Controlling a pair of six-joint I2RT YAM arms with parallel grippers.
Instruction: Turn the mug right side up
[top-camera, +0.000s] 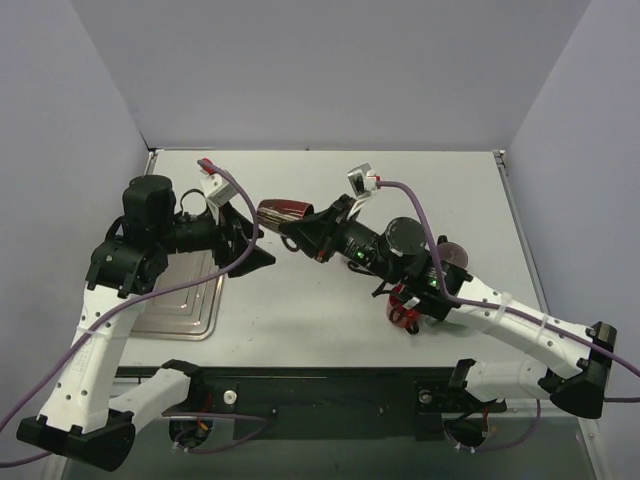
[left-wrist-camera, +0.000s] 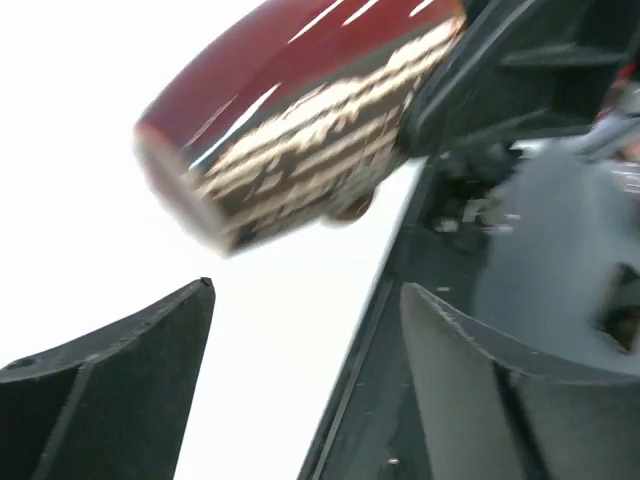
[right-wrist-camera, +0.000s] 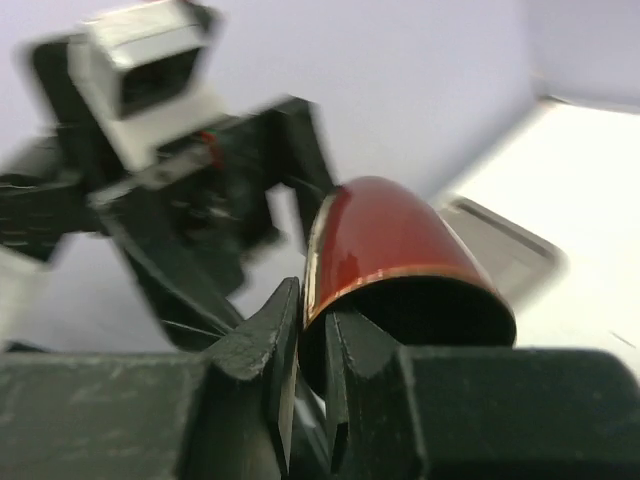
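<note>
Mug (top-camera: 284, 210) is hanging clear of the table (top-camera: 330, 330), roughly on its side above the table's middle. Its mouth is facing the right arm and its base is pointing toward the left arm. I can find the handle in the top view. Right gripper (right-wrist-camera: 312, 350) is pinching the mug's wall at the rim, one finger inside the mouth and one outside. Left gripper (left-wrist-camera: 305, 290) is standing open with nothing between its fingers. The mug is sitting just beyond its tips, though the blur is making contact hard to rule out.

Judged risks:
- The grip is a thin pinch on glossy glaze, so the mug may be liable to pivot or slide out as the wrist rolls it upright.
- A swing toward the left arm could knock the mug against the nearby open fingers.
- A tilted base at set-down could topple it.

The metal tray (top-camera: 190, 315) is lying well apart at the left, under the left arm. A red item (top-camera: 405, 305) under the right forearm and a dark round object (top-camera: 452, 252) beside it are going unidentified. Purple cables (top-camera: 240, 195) are looping near the handover zone, and the table ahead of the mug is looking free for placing.
</note>
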